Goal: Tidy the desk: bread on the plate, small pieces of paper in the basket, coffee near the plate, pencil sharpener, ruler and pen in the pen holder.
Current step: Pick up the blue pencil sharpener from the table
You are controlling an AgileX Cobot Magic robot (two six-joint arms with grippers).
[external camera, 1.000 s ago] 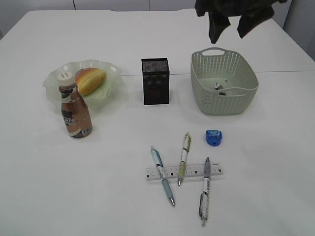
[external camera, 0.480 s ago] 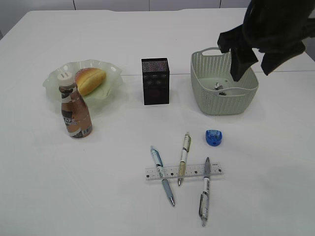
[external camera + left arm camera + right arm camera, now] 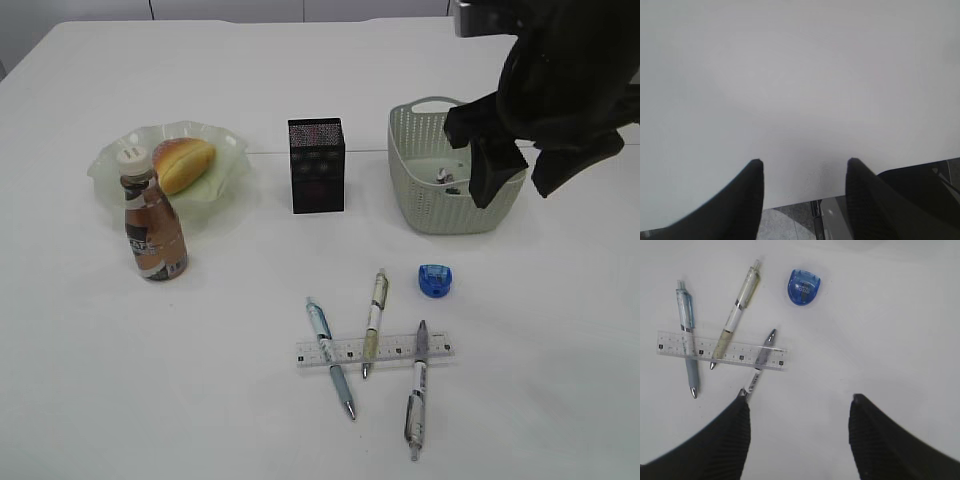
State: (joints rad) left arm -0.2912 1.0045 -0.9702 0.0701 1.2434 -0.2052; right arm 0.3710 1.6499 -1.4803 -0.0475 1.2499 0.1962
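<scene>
The bread [image 3: 183, 163] lies on the pale green plate [image 3: 225, 148], with the brown coffee bottle [image 3: 152, 220] just in front of it. The black mesh pen holder [image 3: 316, 165] stands mid-table. The green basket [image 3: 420, 180] holds paper scraps [image 3: 447, 177]. The blue pencil sharpener [image 3: 435, 280] [image 3: 803, 287], the clear ruler [image 3: 373, 350] [image 3: 720, 350] and three pens [image 3: 372, 320] [image 3: 735, 315] lie on the table in front. My right gripper [image 3: 522, 178] [image 3: 798, 402] is open and empty, hanging in the air in front of the basket's right side. My left gripper [image 3: 804, 165] is open and empty over the table edge.
The white table [image 3: 230, 330] reaches to all sides. The left wrist view shows the table's edge with grey floor [image 3: 790, 220] below it. The left arm does not show in the exterior view.
My right arm has come down and forward from above the basket's back toward its front right. Nothing on the table has moved.
</scene>
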